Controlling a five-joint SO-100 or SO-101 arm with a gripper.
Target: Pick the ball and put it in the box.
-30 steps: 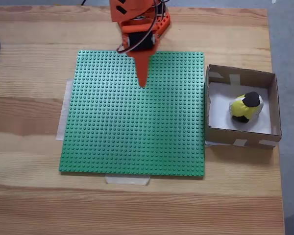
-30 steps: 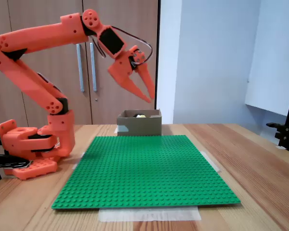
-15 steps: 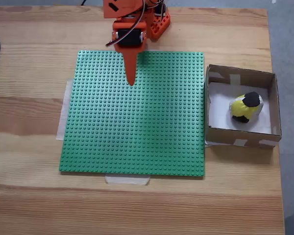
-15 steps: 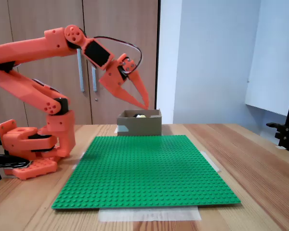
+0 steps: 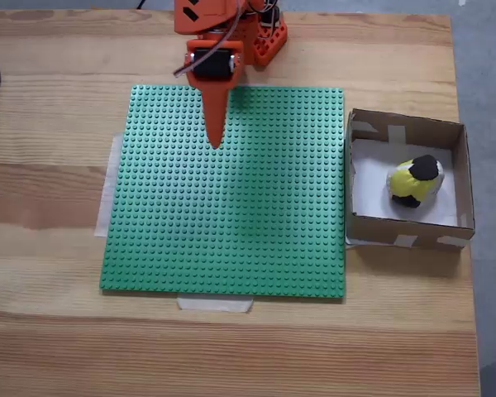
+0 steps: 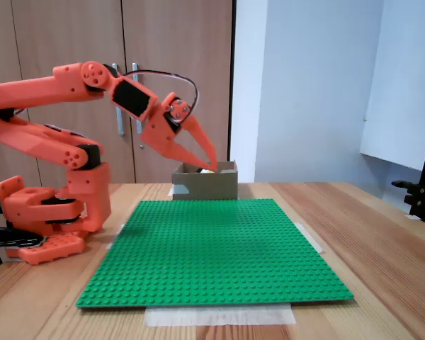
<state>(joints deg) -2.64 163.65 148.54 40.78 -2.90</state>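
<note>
Wooden worktop (image 5: 58, 331) with a big green studded baseplate (image 5: 231, 215) taped down in the middle, pale tape peeking out along its lower and left edges in a fixed view, probably so it doesn't slide around. Cupboard doors and a plain pale wall fill the background in the side-on fixed view.

Task-wise it looks basically done. The ball (image 5: 415, 182), yellow with black and white patches, sits inside the box (image 5: 405, 126) at the right-centre of the frame, resting on the white bottom a bit right of the middle and apart from the walls. From the side, a sliver of it pokes above the box rim (image 6: 208, 170). The box sits just beside the baseplate's right edge, likely parked there so the drop-off spot stays fixed and within the arm's reach.

The orange arm (image 6: 49, 85) is folded back toward its base at the left of the side view. Its gripper (image 5: 213, 142) hangs in the air over the upper-left part of the baseplate, pointing down and forward, well apart from the box. It's empty, and in the side view (image 6: 210, 164) the two fingers meet at the tip, so it reads as closed on nothing. That pose looks like a retreat toward rest rather than a reach for anything.
</note>
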